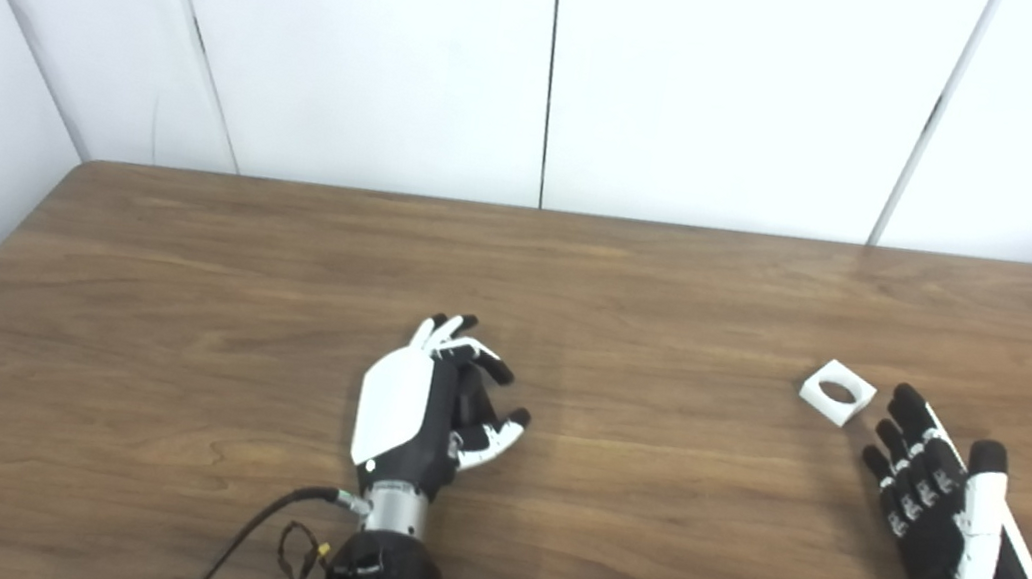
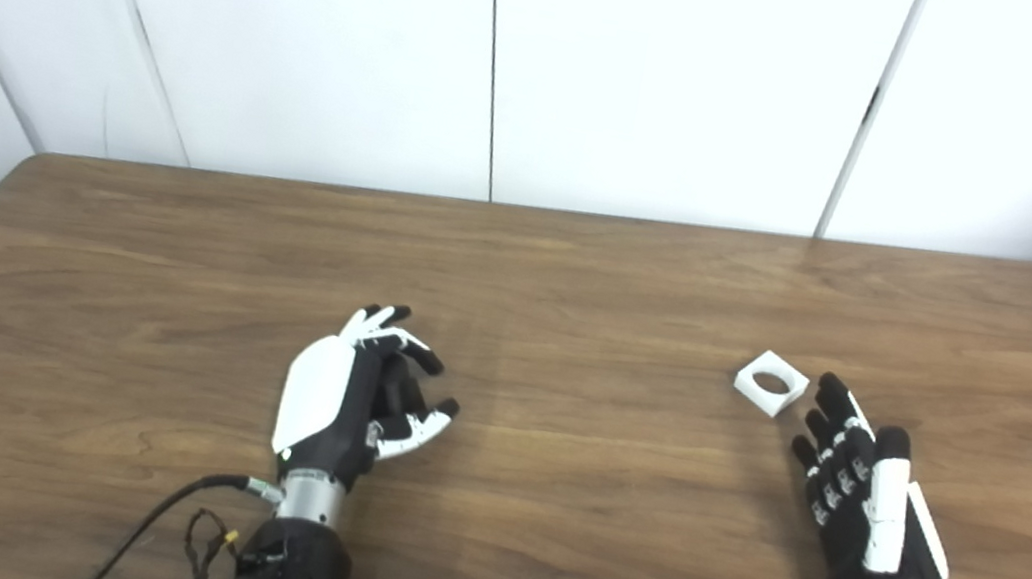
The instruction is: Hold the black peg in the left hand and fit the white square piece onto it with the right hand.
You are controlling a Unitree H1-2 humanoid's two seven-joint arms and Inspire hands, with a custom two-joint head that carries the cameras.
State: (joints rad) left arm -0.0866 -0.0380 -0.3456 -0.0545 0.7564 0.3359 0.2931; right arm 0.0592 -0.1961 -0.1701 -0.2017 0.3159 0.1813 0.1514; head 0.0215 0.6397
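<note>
Left eye view: left hand curled, holding the black peg. Open right hand near the bench's right edge should pinch the white square by its sides.

On the table your left hand sat near the front, left of centre. Your right hand lay well apart at the right, with the square piece just beyond its fingertips, seemingly not touching.
</note>
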